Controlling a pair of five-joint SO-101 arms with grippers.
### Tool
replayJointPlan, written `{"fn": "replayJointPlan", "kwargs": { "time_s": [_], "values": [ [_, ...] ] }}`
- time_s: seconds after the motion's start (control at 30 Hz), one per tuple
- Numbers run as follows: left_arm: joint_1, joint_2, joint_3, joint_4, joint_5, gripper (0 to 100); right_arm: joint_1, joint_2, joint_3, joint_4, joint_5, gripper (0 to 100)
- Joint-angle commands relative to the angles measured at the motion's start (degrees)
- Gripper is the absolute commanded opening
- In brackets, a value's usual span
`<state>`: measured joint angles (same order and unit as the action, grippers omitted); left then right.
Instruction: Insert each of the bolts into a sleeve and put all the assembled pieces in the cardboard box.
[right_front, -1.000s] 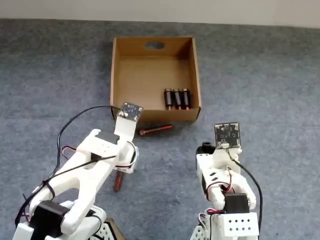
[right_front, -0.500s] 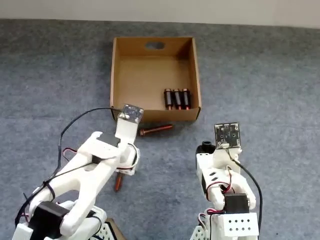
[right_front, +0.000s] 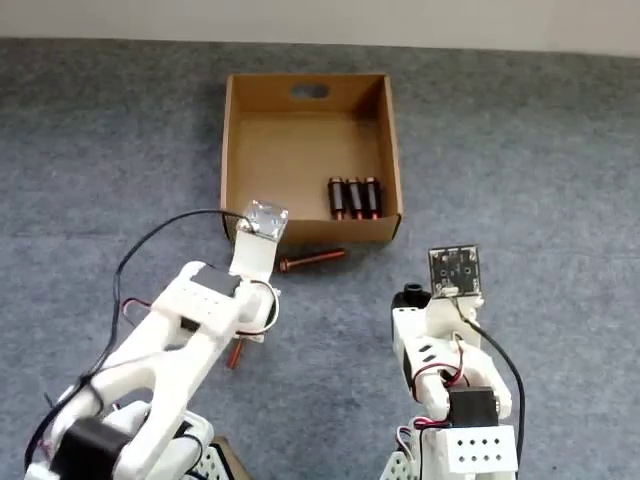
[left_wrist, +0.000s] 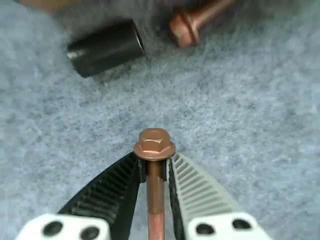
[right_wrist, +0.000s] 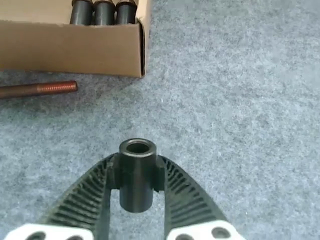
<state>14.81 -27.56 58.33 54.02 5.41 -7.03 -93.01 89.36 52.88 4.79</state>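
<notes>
Both arms are made of white plastic blocks with round corners. The left arm has a long black cable looping off it and thin red wires at its side. The right arm has a black cable, red wires, a black motor block and a white plate with rows of little holes. The left gripper has one black finger and one pale grey finger, both with ridges. The right gripper has dark ridged fingers.
</notes>
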Motion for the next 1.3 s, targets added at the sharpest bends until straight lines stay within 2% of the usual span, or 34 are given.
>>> {"fn": "replayJointPlan", "kwargs": {
  "time_s": [0.0, 0.13, 0.23, 0.37, 0.53, 0.83, 1.13, 1.27],
  "values": [
    [0.8, -10.9, -2.2, 6.2, 0.5, 1, -2.2, -0.9, -0.8, 0.7, -0.4, 0.6],
    [0.4, -23.3, -0.9, 8.5, 0.7, 1, -3.5, -5.8, -0.1, 1.1, -0.4, 0.6],
    [0.8, -31.6, 1.7, 8.2, 0.7, 1, -4.2, -12.0, -0.5, 5.9, -0.6, 0.6],
    [1.5, -42.4, 4.5, 3.5, 0.8, 1, -8.9, -11.6, -0.8, 8.4, -4.7, 0.6],
    [1.5, -57.3, 6.5, -1.7, 0.8, 1, -14.4, -12.2, -0.7, 6.5, -5.1, 0.6],
    [1.5, -75.5, 13.1, -16.9, 0.8, 1, -24.7, -12.2, -0.1, -16.7, -4.7, 0.6],
    [1.5, -75.8, 13.5, -30.8, 0.8, 1, -26.8, -12.1, 10.0, -44.5, -4.7, 0.7],
    [3.8, -75.8, 13.9, -32.5, 0.7, 1, -26.5, -12.1, 14.0, -50.0, -4.7, 0.7]
  ]
}}
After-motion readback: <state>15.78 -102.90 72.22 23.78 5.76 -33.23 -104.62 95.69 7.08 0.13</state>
